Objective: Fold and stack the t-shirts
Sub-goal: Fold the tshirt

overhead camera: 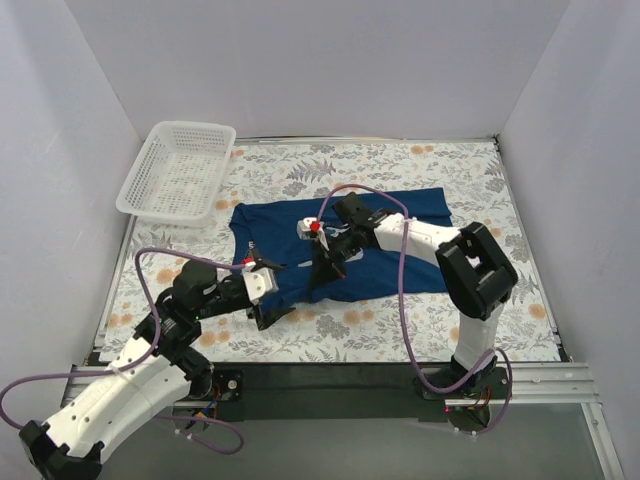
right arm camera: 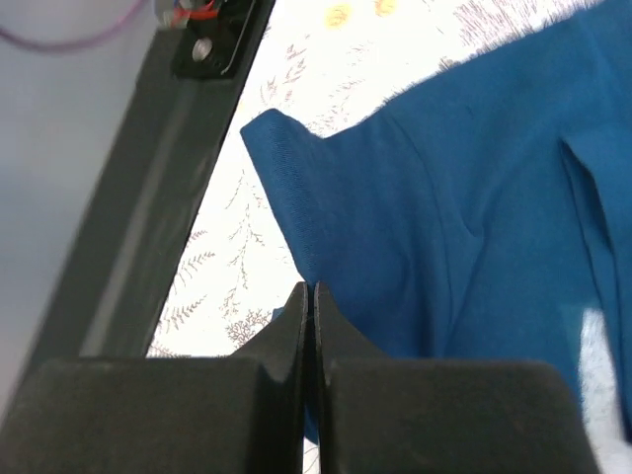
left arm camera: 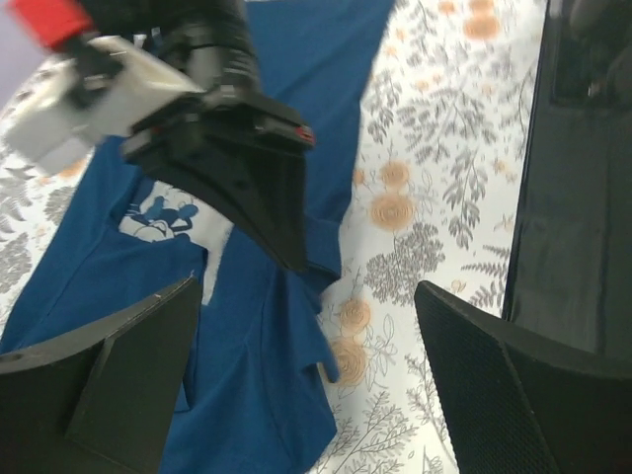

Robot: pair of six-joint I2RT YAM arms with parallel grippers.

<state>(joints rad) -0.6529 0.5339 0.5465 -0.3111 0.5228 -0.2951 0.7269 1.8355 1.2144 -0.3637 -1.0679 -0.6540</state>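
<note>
The shirt (overhead camera: 275,222) lies spread flat on the flowered counter (overhead camera: 400,320), navy, its long side running left to right. The right jaws come down on its near edge, about midway along it. The left jaws hang just to the left of the right jaws and a little nearer the arm bases, over the shirt's near left corner. A white basket (overhead camera: 178,165) stands well away from both jaws, at the far left corner, off the shirt.

From the left wrist, the left jaws stand wide apart with nothing between them but air. Below the gap lies the shirt (left arm camera: 286,59), rumpled at its edge, with bare counter (left arm camera: 434,168) under the jaw on the right of this view. A light grey cartoon print (left arm camera: 158,219) shows on the cloth ahead of the jaw on the left of this view. The right jaws reach in from above as a dark wedge, pressed together, their tip meeting the shirt's edge straight ahead of the left jaws.

From the right wrist, the right jaws are together and clamped on the edge of the shirt (right arm camera: 474,197); a sliver of blue shows in the seam between them. The cloth spreads ahead and to the right of them, creased, with one corner sticking out ahead to the left. Left of the jaws is counter (right arm camera: 247,247), then a black rail (right arm camera: 148,197).
</note>
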